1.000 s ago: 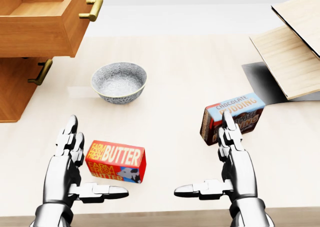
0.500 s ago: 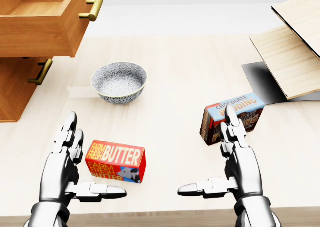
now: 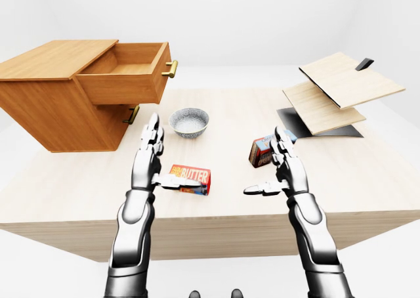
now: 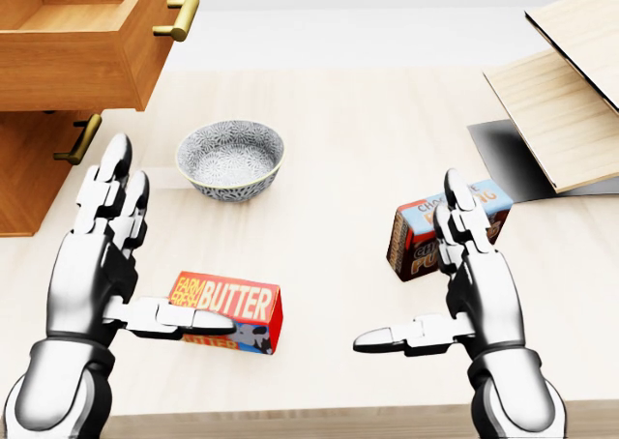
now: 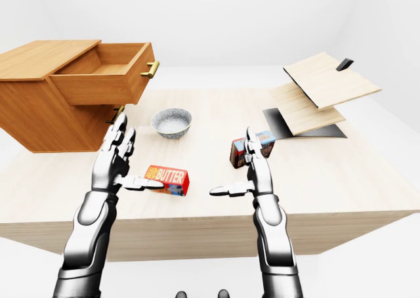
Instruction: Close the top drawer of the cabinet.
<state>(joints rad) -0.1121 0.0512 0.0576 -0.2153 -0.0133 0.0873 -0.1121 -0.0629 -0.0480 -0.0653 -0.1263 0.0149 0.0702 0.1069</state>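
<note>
Two hands hang over the desk (image 3: 367,180), both spread wide and holding nothing. My left hand (image 4: 102,255) has its fingers pointing up toward the cabinet (image 3: 46,104), its thumb lying across the middle of the butter box (image 4: 232,313) and hiding part of the print. My right hand (image 4: 469,284) covers part of the pudding box (image 4: 426,228), so I read only a few letters. The top drawer (image 3: 125,81) stands pulled out at upper left in the left-eye view; the head view cuts it off at the frame edge. A bowl (image 4: 230,159) sits between drawer and butter. Tilted boards (image 3: 341,88) lie at right.
</note>
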